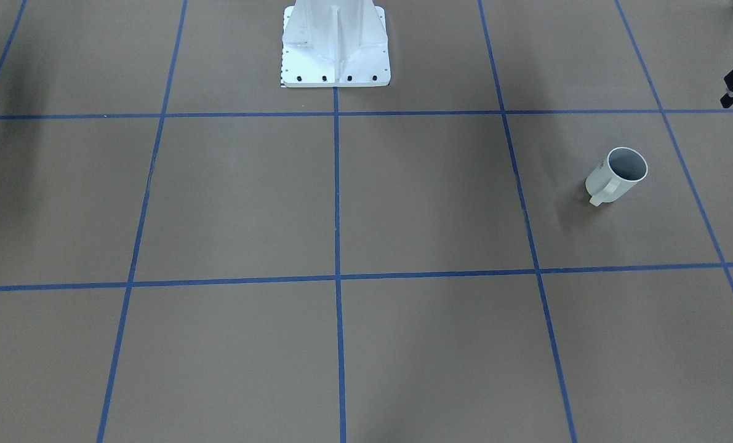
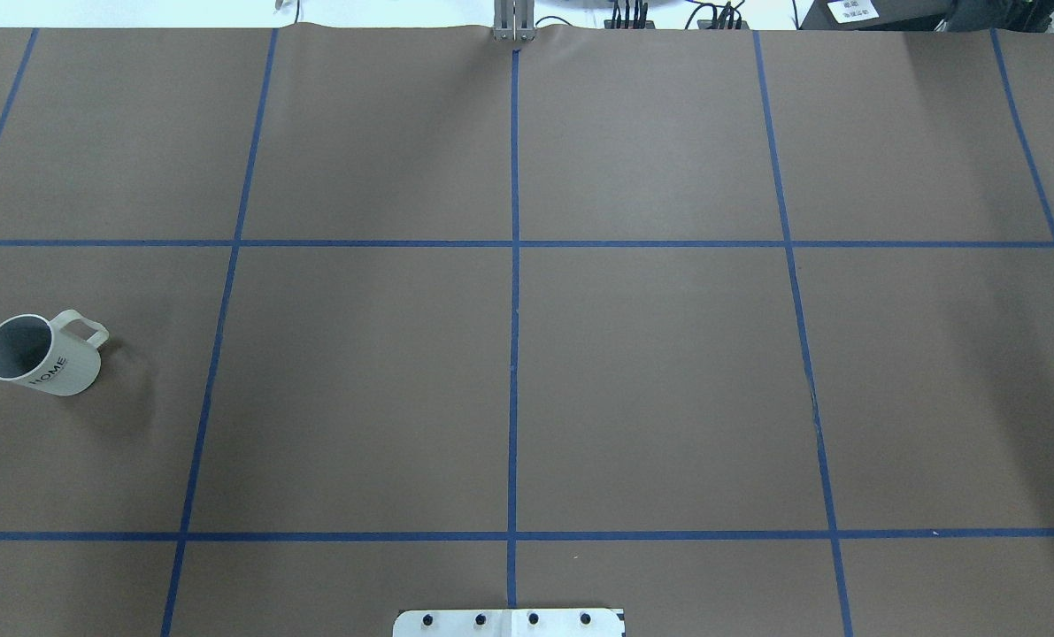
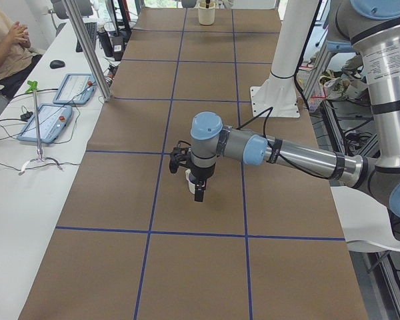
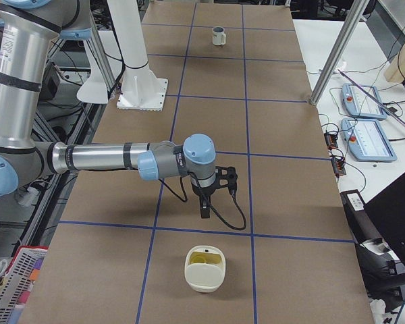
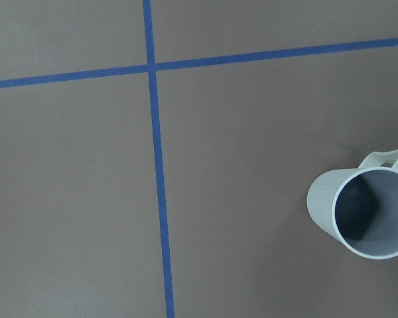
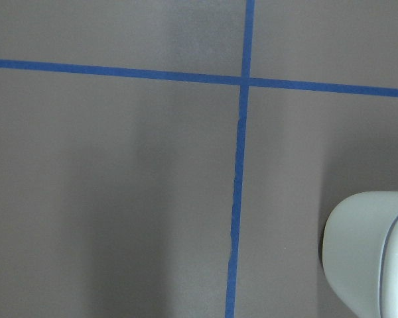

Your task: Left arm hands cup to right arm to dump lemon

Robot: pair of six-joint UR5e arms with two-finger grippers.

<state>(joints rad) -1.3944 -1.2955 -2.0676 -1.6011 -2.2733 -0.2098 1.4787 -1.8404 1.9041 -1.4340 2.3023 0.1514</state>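
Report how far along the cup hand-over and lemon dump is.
Done: nothing visible. The cup stands upright on the table, left side, ungripped; its inside looks empty. In hand: the left gripper hangs near it, jaws unreadable. Left: the grasp, the hand-over to the right gripper, the dump. A yellow piece sits in a cream container near the right gripper.

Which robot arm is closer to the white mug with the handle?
Left. The left gripper hangs right by the mug. The right gripper hangs far away, toward the other end of the table.
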